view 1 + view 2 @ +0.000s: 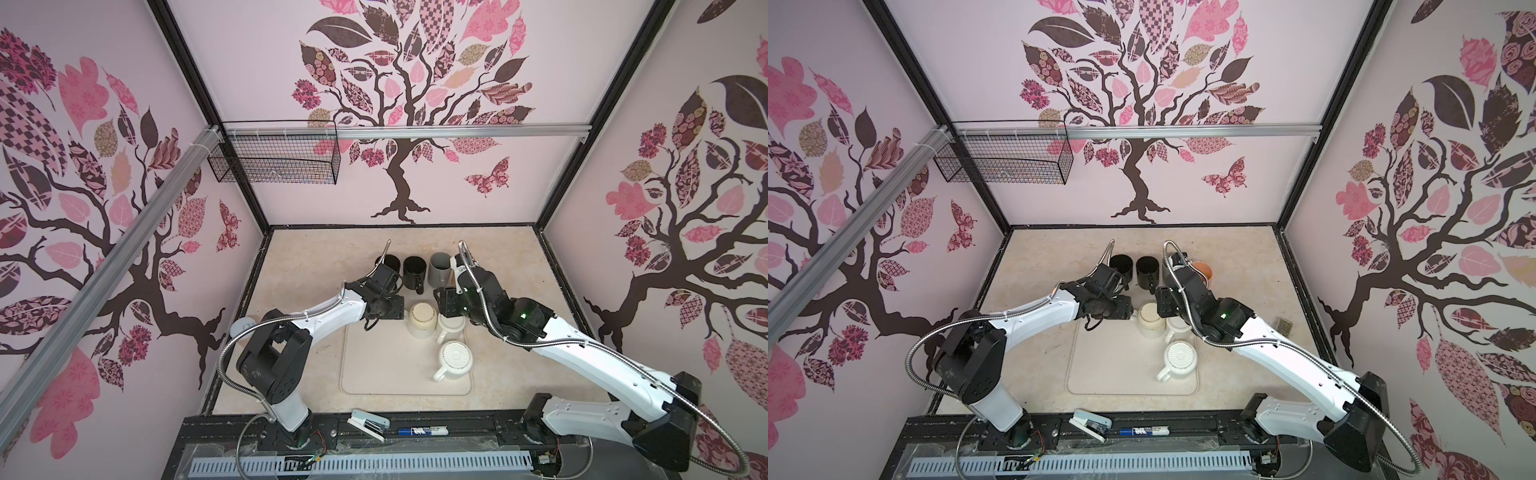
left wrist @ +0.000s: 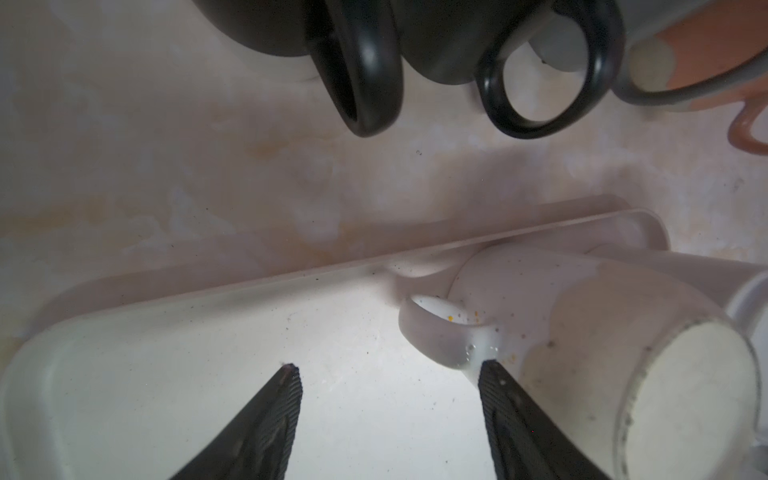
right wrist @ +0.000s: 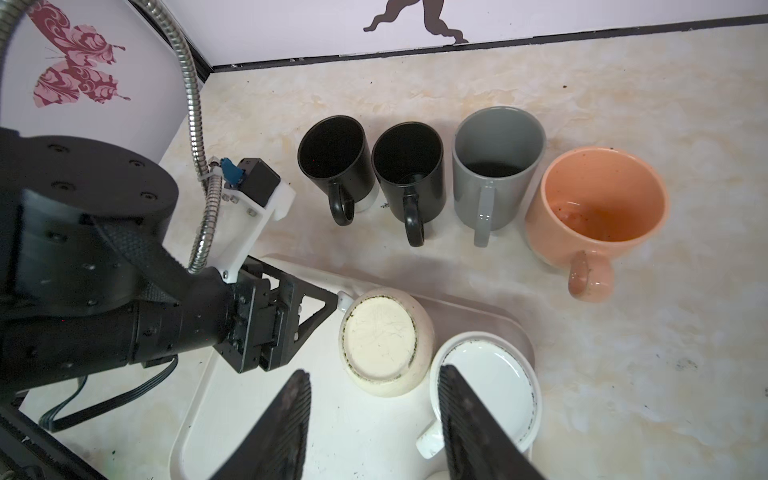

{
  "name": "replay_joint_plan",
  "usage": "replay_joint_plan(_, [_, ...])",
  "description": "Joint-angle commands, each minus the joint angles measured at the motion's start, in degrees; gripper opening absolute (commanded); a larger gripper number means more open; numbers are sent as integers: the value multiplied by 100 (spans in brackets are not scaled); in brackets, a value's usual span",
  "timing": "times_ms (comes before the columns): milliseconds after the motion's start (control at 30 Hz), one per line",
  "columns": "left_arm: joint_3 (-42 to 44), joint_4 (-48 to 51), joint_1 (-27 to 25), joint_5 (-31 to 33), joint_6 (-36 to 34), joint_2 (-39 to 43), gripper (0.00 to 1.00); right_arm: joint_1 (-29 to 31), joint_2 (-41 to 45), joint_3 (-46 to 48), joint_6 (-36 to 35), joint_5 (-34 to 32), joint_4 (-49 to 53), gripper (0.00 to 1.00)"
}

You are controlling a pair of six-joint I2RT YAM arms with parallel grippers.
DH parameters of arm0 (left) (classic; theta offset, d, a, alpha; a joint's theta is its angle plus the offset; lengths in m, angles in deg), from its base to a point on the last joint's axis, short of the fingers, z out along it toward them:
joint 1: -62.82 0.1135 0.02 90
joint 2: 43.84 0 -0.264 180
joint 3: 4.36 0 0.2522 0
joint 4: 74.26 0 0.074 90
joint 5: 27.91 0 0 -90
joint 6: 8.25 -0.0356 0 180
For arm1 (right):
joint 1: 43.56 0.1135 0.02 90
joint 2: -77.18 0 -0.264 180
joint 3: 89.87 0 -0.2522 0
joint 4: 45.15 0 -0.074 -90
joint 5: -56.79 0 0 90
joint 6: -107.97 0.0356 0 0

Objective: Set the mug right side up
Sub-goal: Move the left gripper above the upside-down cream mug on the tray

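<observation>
Holding nothing: left tool (image 2: pixel 388 368), jaws moderately wide, one fingertip (image 2: pixel 492 378) beside the handle (image 2: pixel 432 332) of the upside-down cream mug (image 2: pixel 582 332), just ahead on the tray (image 2: pixel 166 353). Right tool (image 3: pixel 374 372) above it, parted, empty. Likely heavy, rigid, glazed and slick, breakable; best gripped across the handle.

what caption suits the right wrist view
Left tool open by the handle of an upside-down cream mug on the tray, upright mugs beyond
</observation>
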Motion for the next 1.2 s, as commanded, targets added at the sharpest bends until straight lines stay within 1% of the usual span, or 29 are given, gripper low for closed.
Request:
replay_joint_plan(0, [-317,-178,71,-42,-52,-124,70,14,255,-1,5,-74,-134,53])
replay_joint_plan(267, [-639,-119,80,-235,-205,-532,72,15,289,187,48,-60,-279,53])
replay_joint_plan(433, [-588,-54,79,-278,-251,-609,72,13,332,222,38,-76,-249,53])
replay_joint_plan(600, [-105,-156,64,-255,-164,-281,72,10,464,268,16,-94,-240,54])
replay_joint_plan(700, [274,-216,-33,-261,-120,-54,72,15,525,317,-1,-84,-240,54])
replay_joint_plan(767, [480,-253,-220,-269,-128,24,72,14,537,348,-14,-105,-242,54])
replay_joint_plan(900, [670,-22,-584,26,-40,122,71,12,619,397,-11,-171,-231,54])
replay_joint_plan(1067, [1161,-13,-624,166,91,785,71,10,728,425,-20,-180,-214,54])
replay_joint_plan(1167, [1259,174,-722,454,41,1245,71,9,739,430,-47,-176,-232,54])
